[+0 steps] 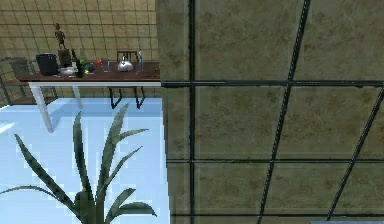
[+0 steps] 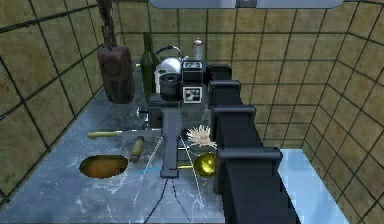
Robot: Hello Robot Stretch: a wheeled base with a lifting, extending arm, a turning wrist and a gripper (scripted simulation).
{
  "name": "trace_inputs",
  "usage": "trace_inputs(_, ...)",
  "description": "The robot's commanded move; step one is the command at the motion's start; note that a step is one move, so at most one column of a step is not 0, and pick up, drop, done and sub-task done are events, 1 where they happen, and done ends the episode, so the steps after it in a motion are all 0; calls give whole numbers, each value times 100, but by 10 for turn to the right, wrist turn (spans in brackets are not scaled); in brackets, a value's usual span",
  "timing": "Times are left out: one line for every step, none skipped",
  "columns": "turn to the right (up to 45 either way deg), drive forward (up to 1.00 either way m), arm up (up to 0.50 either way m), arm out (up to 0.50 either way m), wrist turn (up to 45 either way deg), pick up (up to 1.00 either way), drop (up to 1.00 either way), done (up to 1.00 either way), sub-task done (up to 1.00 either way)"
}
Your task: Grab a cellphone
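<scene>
Your gripper (image 2: 160, 98) sits at the end of the arm (image 2: 240, 150), set against the clutter at the back of a grey countertop (image 2: 60, 150). With things standing right behind it, you cannot tell whether it holds anything, so don't assume a grasp.

No shape here reads plainly as a cellphone. A small dark patch lies on the counter at about seven o'clock from the gripper, but it is too small to name. Confirm the target before you commit.

The main risk is likely a knock. A tall green bottle (image 2: 148, 62) stands at eleven o'clock from the gripper and a rounded white vessel (image 2: 171, 68) at one o'clock, both near. A sideways sweep or further reach could topple either. A carved wooden figure (image 2: 115, 62) stands farther off at ten o'clock.

At seven o'clock, well nearer you, a round, brown, dish-like object lies on the counter. A thin, flat thing nudged that way could slide into it. A golden object (image 2: 206, 162) lies just beside the arm at five o'clock and could be dragged as you retract.

In the forward view, a long table (image 1: 100, 79) at ten o'clock carries more small things. The phone may be there instead.
</scene>
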Motion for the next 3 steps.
trace_inputs(0, 0, 0, 0, 450, 0, 0, 0, 0)
trace_inputs(0, 0, 0, 0, 450, 0, 0, 0, 0)
trace_inputs(0, 0, 0, 0, 450, 0, 0, 0, 0)
